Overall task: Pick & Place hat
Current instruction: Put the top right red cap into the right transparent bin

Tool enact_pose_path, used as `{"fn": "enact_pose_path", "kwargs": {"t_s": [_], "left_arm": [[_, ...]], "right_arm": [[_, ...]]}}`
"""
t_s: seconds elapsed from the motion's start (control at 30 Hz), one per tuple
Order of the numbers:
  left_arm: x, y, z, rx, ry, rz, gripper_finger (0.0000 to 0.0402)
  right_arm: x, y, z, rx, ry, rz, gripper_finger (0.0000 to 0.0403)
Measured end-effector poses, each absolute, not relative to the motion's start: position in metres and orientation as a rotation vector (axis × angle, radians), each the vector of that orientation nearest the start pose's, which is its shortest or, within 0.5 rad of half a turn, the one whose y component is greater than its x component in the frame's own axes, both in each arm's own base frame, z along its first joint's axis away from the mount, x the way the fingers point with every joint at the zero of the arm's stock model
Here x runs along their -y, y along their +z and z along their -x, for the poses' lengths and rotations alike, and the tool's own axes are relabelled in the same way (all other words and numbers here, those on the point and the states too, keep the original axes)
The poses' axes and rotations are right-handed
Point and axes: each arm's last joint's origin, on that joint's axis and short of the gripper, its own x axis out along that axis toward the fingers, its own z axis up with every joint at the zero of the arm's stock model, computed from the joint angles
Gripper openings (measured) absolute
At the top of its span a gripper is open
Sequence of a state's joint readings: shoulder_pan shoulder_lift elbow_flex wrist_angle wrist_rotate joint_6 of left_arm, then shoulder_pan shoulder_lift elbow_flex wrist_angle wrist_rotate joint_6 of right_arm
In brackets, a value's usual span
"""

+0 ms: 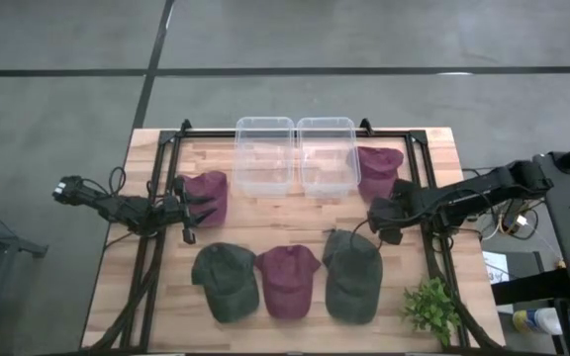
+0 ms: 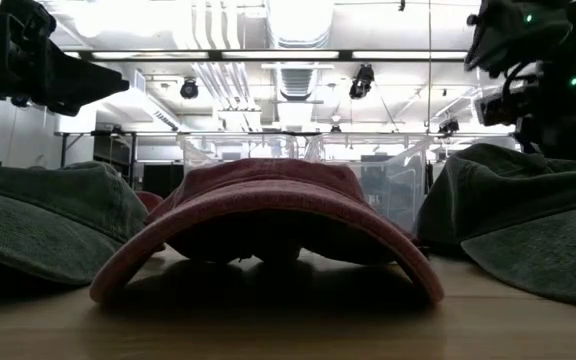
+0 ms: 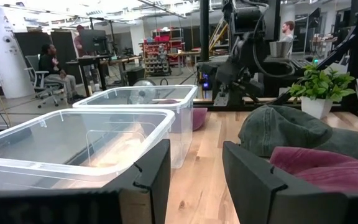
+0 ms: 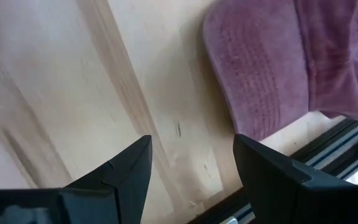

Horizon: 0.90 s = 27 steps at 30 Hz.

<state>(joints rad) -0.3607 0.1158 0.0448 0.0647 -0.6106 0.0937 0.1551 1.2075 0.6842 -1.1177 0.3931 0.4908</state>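
Five caps lie crown-up on the wooden table. A maroon cap [image 1: 209,193] sits at the left, another maroon cap [image 1: 378,170] at the far right. The near row holds a dark green cap [image 1: 225,281], a maroon cap [image 1: 287,281] [image 2: 268,215] and a dark green cap [image 1: 352,276] [image 3: 291,127]. My left gripper [image 1: 188,216] [image 3: 196,155] hangs open at the near-left edge of the left maroon cap, pointing toward the table's right. My right gripper [image 1: 377,220] [image 4: 191,149] is open above bare wood, just near of the far-right maroon cap [image 4: 272,68].
Two clear plastic bins [image 1: 264,155] [image 1: 327,154] stand side by side at the far middle of the table; the left wrist view shows them close by [image 3: 73,140]. A small potted plant [image 1: 430,308] stands at the near right corner. A black frame [image 1: 166,148] borders the table. People show in the room beyond.
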Motion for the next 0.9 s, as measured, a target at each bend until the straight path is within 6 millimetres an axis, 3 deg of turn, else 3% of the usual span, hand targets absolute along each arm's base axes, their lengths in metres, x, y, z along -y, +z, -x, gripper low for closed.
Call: {"fn": "enact_pose_path", "kwargs": {"t_s": [0.37, 0.9], "left_arm": [[0.019, 0.176, -0.097, -0.018, 0.250, -0.096, 0.0140], [0.019, 0.176, -0.097, -0.018, 0.250, -0.096, 0.0140]], "right_arm": [[-0.017, 0.159, -0.182, -1.526, -0.583, 0.097, 0.0221], [-0.016, 0.139, -0.184, -1.600, -0.641, 0.151, 0.0221]]}}
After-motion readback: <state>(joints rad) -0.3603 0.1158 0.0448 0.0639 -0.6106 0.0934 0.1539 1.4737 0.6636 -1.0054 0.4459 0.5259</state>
